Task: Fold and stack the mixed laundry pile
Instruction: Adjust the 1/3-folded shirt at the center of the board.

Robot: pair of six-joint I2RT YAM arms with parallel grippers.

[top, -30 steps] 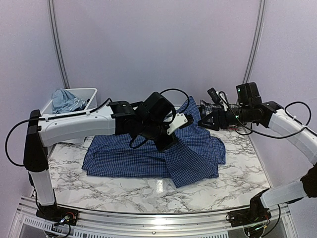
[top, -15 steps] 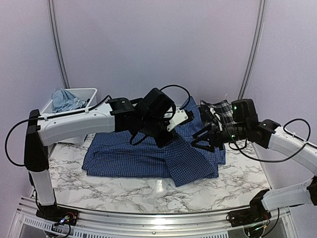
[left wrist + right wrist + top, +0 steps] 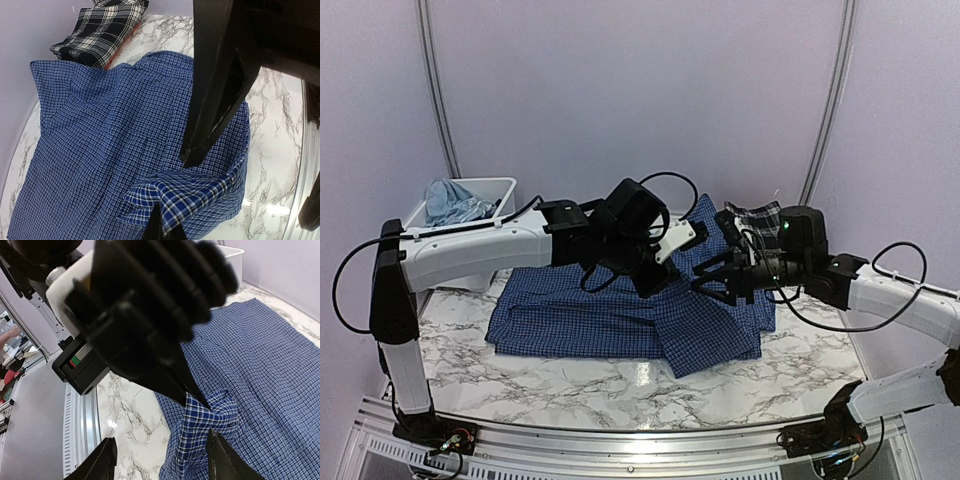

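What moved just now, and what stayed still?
The right hand swung left across the checked shirt, toward the left hand, open and holding nothing. The left hand stayed shut on a raised fold of the shirt. The plaid cloth and the white bin did not move.

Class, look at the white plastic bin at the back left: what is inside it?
A crumpled light blue garment shows above the white bin's rim. Anything beneath it is hidden by the bin's walls.
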